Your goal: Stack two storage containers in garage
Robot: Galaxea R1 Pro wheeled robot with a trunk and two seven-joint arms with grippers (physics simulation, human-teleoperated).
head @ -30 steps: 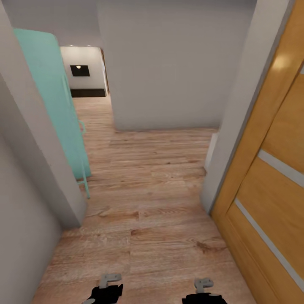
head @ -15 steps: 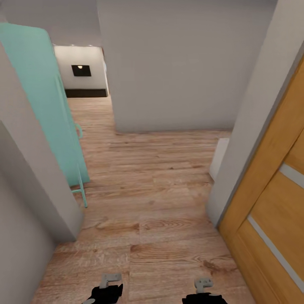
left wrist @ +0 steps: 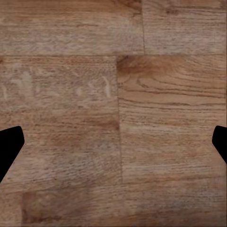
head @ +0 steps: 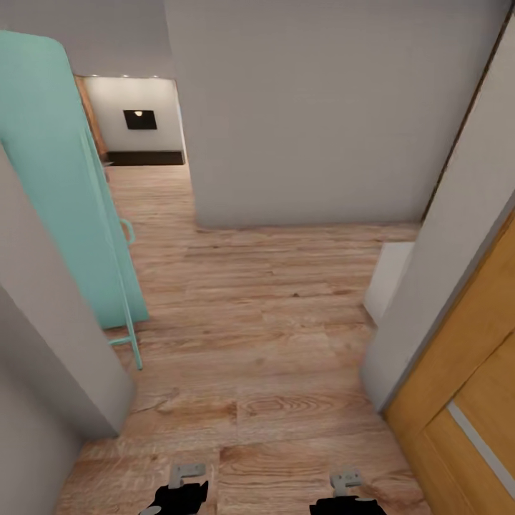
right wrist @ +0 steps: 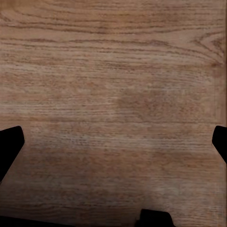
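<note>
Two tools are carried low over a light wood plank floor [head: 272, 322] in a narrow passage, and neither storage container is seen in any of the pictures, so the place of both bins cannot be told from here. At the far left a pale grey wall [head: 43, 322] stands close, and just beside it a mint-green ironing board is stood upright with thin folded legs along it. Past the ironing board, a lit room is glimpsed at the end of the passage, where a black wall panel [head: 140, 119] hangs above a long low dark cabinet [head: 143, 157]; this is judged to be the living room. A broad grey wall [head: 307, 107] closes the middle of the head view.

At the bottom edge the left tool [head: 179, 493] is held with its fingers [left wrist: 9, 146] wide apart over bare planks, nothing between them. The right tool [head: 343, 497] is likewise spread and empty. At the far right an orange wooden panel door [head: 465, 400] stands beside a grey door frame.

The bins are expected to be light, stiff and open-topped; a rim wall would be the likely place to take hold, though ribbed plastic may slip.
</note>
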